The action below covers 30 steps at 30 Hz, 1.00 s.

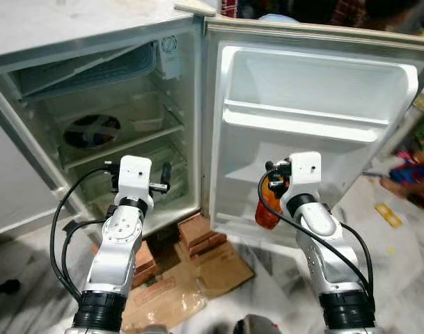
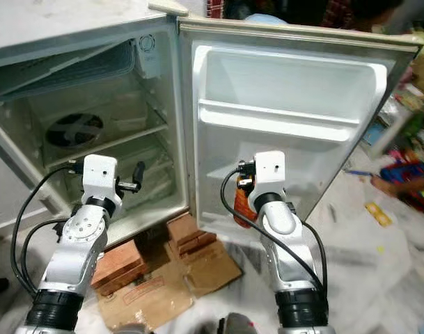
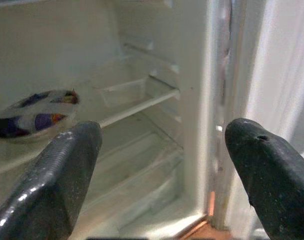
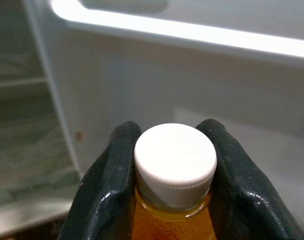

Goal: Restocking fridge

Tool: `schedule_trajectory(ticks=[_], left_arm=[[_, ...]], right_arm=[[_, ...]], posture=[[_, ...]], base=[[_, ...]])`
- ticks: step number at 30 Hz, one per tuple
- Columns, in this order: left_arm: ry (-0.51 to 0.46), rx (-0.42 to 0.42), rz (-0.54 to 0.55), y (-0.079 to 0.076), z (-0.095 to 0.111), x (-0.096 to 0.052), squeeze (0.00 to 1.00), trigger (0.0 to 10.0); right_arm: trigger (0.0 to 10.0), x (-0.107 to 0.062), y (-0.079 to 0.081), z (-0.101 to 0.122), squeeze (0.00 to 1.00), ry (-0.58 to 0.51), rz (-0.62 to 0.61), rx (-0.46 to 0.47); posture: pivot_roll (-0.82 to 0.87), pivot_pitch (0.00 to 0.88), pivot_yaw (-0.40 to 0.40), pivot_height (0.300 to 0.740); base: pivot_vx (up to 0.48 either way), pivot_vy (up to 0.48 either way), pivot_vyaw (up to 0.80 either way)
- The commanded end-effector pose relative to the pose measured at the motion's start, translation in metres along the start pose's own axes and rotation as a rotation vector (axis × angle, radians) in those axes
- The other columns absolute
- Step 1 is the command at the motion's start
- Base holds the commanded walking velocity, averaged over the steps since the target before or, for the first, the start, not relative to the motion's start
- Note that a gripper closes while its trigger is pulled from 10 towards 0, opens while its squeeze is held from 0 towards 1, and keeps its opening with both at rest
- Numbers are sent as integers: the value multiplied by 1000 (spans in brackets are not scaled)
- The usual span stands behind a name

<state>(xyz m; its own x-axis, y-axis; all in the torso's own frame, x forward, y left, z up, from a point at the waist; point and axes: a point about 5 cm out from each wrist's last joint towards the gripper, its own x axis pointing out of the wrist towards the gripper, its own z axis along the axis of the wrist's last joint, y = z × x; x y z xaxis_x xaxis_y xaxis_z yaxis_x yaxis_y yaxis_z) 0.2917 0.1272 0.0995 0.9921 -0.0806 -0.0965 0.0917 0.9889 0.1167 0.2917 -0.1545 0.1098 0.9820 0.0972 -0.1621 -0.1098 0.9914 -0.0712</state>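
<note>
The right gripper [image 4: 174, 165] clamps the orange bottle [image 1: 267, 203] under its white cap [image 4: 175, 162], near the fridge door [image 1: 316, 104]. The left gripper [image 3: 161, 170] is spread wide before the fridge shelf [image 3: 137, 102]; a patterned bowl [image 3: 34, 112] lies there. No writing is readable.

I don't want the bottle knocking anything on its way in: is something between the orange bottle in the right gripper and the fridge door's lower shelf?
Nothing visible stands in the way. The right gripper holds the orange bottle by its white cap, right in front of the open door, whose shelves look bare.

Orange bottle [image 4: 166, 220], white cap [image 4: 174, 160]
</note>
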Motion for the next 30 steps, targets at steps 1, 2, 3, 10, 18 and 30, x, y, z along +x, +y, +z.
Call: schedule_trajectory(ticks=[1, 2, 3, 10, 18, 30], left_arm=[[-5, 28, 25, 6, 2, 1, 0, 10000], [-4, 30, 34, 7, 2, 1, 0, 10000], [-4, 30, 34, 7, 2, 1, 0, 10000], [9, 14, 62, 12, 0, 2, 0, 10000], [18, 4, 64, 11, -2, 1, 0, 10000], [10, -5, 92, 12, -1, 0, 0, 10000]], right_arm=[[10000, 2, 4, 14, 0, -63, 14, -9], [10000, 2, 5, 14, 0, -65, 20, -7], [10000, 2, 5, 14, 0, -65, 20, -7], [10000, 6, 4, 16, 0, -68, 31, 1], [10000, 6, 7, 16, 0, -73, 41, 2], [10000, 8, 7, 17, 0, -84, 54, -2]], posture=[[23, 0, -10, 740], [24, 0, -11, 740], [24, 0, -11, 740], [26, 0, -13, 740], [27, 0, -13, 740], [28, 0, -17, 740]], base=[[322, -349, 650], [307, -364, 400], [307, -364, 400], [243, -357, 0], [0, -458, 0], [0, -430, 0]])
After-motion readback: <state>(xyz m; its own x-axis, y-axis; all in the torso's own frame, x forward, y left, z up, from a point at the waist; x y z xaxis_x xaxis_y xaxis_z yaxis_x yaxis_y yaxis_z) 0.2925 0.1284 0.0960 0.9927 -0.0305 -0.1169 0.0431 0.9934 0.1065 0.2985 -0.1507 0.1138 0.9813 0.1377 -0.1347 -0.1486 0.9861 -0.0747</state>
